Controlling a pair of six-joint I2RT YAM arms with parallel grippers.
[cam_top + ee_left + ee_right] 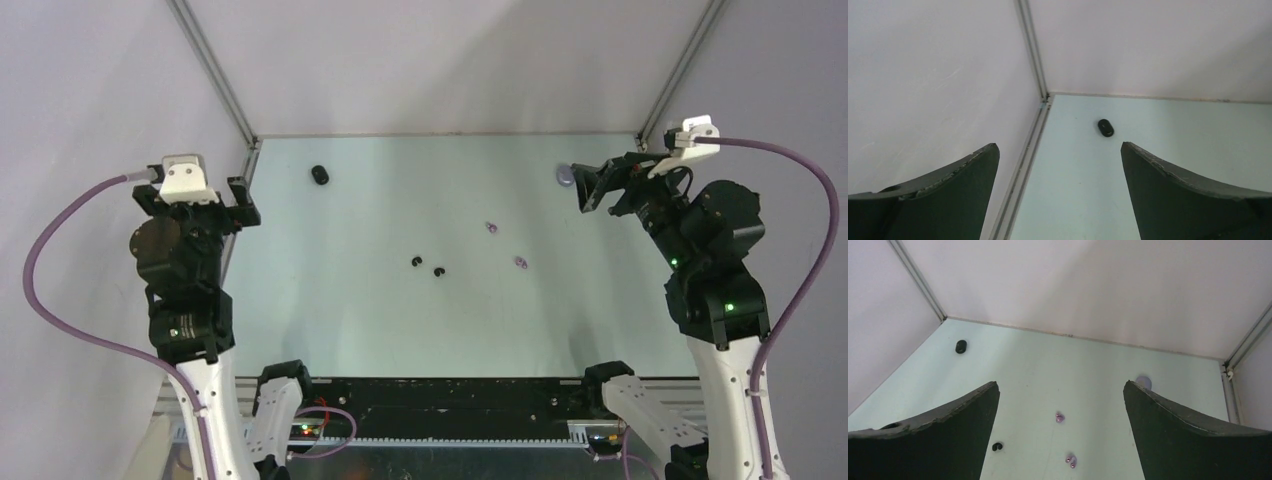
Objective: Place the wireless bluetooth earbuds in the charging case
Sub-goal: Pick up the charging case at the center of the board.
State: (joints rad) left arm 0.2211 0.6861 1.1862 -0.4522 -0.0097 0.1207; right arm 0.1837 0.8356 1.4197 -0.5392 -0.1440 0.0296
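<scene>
The black charging case (320,175) lay closed on the pale green desk (400,330), near the far left corner, and everything else can be placed from it. The left tool (243,203) stood just to the left of that case and slightly nearer the arms, at the desk's left edge. Its fingers were spread wide and released, with nothing between them. In the left wrist view (1058,146) the black case (1105,127) showed beyond the gap between the fingertips, apart from both.

Well to the right of the black case, and nearer the arms, sat the first black earbud (417,262) with the second black earbud (440,271) close beside it. Farther right again lay the first purple earbud (491,227) and, nearer the arms than it, the second purple earbud (520,262). All four were loose on the desk, apart from either case.

Far across from the black case, near the far right corner, a pale purple case (566,176) was partly hidden by the right tool (588,187), which stood just beside it. That tool was also spread wide and held nothing. Its wrist view (1060,384) showed the purple buds and one black bud on the desk between the fingers, with the black case (961,346) to the far left.
</scene>
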